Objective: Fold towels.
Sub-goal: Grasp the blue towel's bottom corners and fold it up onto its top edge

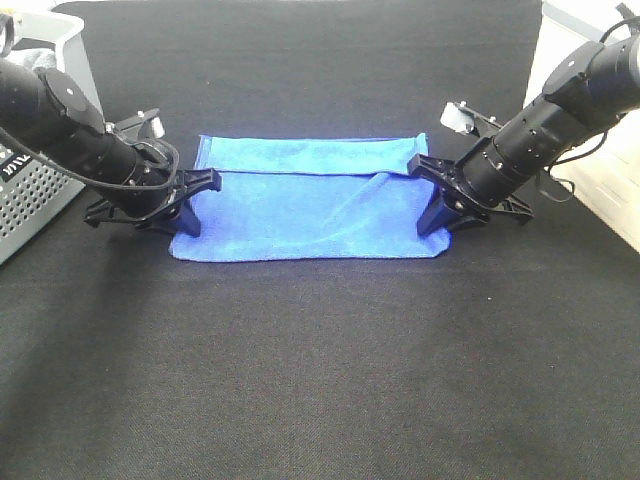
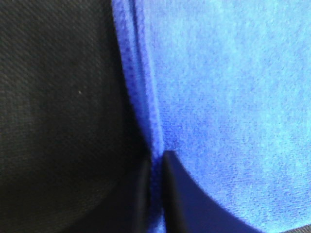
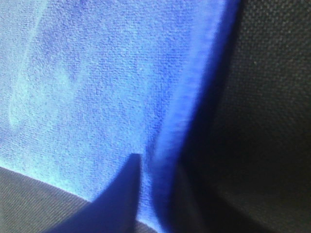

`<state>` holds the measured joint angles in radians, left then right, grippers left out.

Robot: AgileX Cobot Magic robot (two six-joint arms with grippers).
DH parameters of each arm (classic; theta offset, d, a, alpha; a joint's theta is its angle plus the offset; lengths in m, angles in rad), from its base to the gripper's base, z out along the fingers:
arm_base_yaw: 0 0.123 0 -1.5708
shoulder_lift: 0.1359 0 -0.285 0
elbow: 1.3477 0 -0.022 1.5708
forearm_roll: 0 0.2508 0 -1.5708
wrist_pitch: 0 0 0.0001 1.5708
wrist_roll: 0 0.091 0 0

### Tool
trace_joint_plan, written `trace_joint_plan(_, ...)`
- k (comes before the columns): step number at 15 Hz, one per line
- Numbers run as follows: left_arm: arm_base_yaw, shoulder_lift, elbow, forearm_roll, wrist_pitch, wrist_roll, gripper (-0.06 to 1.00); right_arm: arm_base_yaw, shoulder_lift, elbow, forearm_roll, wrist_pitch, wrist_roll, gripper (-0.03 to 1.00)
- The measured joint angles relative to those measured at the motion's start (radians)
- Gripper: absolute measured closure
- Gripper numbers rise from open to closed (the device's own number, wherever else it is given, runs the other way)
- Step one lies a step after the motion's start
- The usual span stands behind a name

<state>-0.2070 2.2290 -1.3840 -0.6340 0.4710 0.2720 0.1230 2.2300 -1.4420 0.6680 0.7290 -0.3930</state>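
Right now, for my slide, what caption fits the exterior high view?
Left gripper and right gripper each pinch one side edge of a partly folded blue towel on the black table.

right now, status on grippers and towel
Both shut on towel: left gripper at left edge, right gripper at right edge. Towel flat on black cloth, folded over. Grey basket far left, not in the way.

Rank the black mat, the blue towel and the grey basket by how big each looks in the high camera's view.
1. black mat, filling most of the view
2. blue towel
3. grey basket, though the frame edge cuts it off, so its full size is unsure
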Motion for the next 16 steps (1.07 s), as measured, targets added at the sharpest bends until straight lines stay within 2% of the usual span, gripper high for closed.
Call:
trace_joint_plan(1, -0.002, 0.002, 0.000, -0.002, 0.003, -0.002, 0.93, 0.000, 0.000, 0.000, 0.000, 0.000, 0.003, 0.95)
trace_joint_plan(2, -0.002, 0.002, -0.001, -0.007, 0.011, -0.003, 0.93, 0.000, 0.000, 0.000, 0.000, 0.000, 0.010, 0.97)
trace_joint_plan(4, -0.001, -0.011, -0.003, 0.011, 0.079, -0.003, 0.94, -0.003, -0.003, 0.000, 0.000, 0.023, 0.013, 0.97)
trace_joint_plan(7, -0.001, -0.066, 0.001, 0.067, 0.186, -0.004, 0.94, -0.022, -0.044, 0.011, -0.023, 0.107, 0.020, 0.97)
trace_joint_plan(9, -0.001, -0.117, 0.054, 0.074, 0.232, -0.006, 0.94, -0.030, -0.106, 0.097, -0.050, 0.107, 0.022, 0.97)
trace_joint_plan(13, -0.001, -0.228, 0.266, 0.080, 0.237, -0.006, 0.94, -0.030, -0.222, 0.339, -0.066, 0.053, 0.022, 0.97)
trace_joint_plan(16, -0.001, -0.258, 0.337, 0.080, 0.219, -0.006, 0.94, -0.029, -0.247, 0.394, -0.064, 0.049, 0.018, 0.97)
